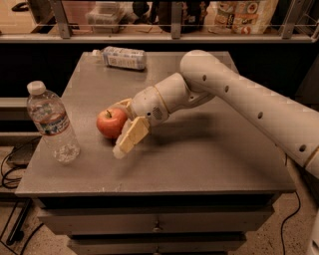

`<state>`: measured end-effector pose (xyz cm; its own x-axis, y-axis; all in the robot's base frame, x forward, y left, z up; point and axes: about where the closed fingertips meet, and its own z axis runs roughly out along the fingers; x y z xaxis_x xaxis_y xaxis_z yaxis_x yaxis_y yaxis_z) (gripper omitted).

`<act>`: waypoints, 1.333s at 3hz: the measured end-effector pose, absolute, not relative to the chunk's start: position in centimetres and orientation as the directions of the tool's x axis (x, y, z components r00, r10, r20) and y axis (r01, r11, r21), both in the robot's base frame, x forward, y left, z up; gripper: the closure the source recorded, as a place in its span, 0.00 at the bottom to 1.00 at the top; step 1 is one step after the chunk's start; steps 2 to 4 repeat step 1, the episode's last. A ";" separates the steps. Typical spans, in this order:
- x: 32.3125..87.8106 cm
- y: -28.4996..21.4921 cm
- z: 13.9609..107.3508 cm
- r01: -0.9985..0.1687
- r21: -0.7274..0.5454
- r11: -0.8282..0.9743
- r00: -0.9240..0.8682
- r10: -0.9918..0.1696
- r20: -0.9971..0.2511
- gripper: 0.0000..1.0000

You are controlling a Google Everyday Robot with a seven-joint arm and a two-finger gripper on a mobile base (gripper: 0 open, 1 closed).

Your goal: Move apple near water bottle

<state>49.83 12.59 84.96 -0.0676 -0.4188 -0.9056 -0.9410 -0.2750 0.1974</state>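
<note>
The red apple (pixel 110 122) with a short stem sits left of the middle of the grey table (pixel 199 149). My gripper (pixel 117 128) reaches in from the right and is open at the apple, with one yellowish finger (pixel 129 138) in front of it and the other behind it. The water bottle (pixel 52 123), clear with a white cap and a narrow label band, stands upright near the table's left edge. It is about a hand's width left of the apple. The apple and the bottle do not touch.
A second bottle (pixel 122 57) with a wide pale label lies on its side at the table's back left. A shelf rail with packages (pixel 239 15) runs behind the table. Drawers (pixel 157 226) sit below the front edge, and cables (pixel 10 164) lie on the floor at the left.
</note>
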 end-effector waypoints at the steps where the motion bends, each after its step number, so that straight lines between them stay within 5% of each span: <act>1: 49.8 12.6 84.9 -0.940 0.199 -0.276 -0.069 -0.418 -0.906 0.00; 4: 49.8 12.6 84.9 -0.940 0.199 -0.276 -0.069 -0.418 -0.906 0.00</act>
